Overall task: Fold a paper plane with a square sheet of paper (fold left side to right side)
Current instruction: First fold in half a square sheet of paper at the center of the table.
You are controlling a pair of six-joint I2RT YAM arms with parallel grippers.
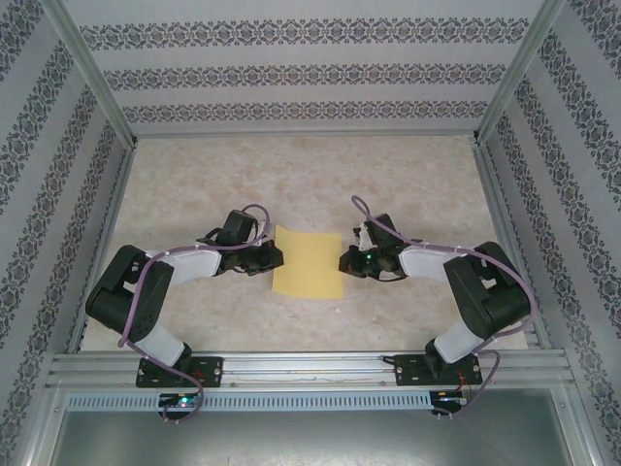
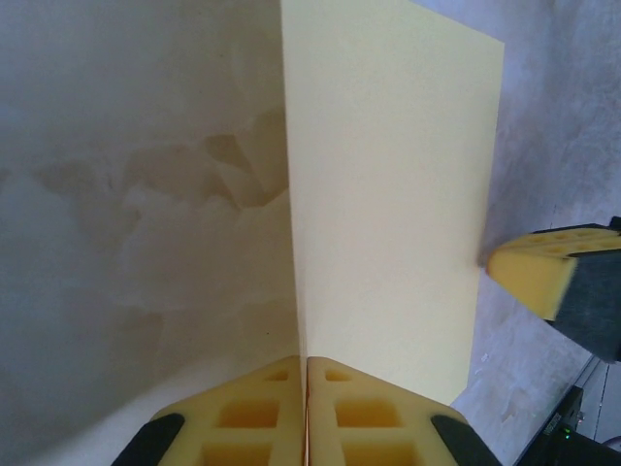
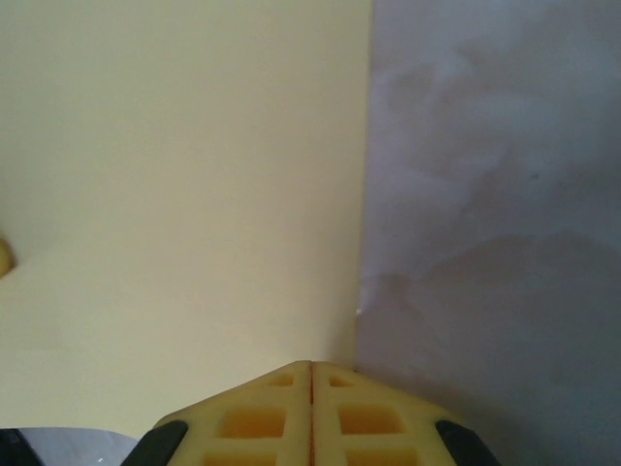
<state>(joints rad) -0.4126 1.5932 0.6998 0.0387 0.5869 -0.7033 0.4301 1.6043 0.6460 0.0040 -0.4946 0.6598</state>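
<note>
Two arms flank the square sheet of paper, its left edge raised off the surface. Both the left fingers and right fingers are closed tight at its opposite edges; whether either pinches paper, I cannot tell. The fold is just starting, seemingly; next, the left edge must come over to the right.

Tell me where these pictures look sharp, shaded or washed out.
Top external view: even light, no glare, thin yellow square paper sheet sharp. Left wrist view: beige marbled table darker beside left end effector. Right wrist view: sheet pale, featureless.
</note>
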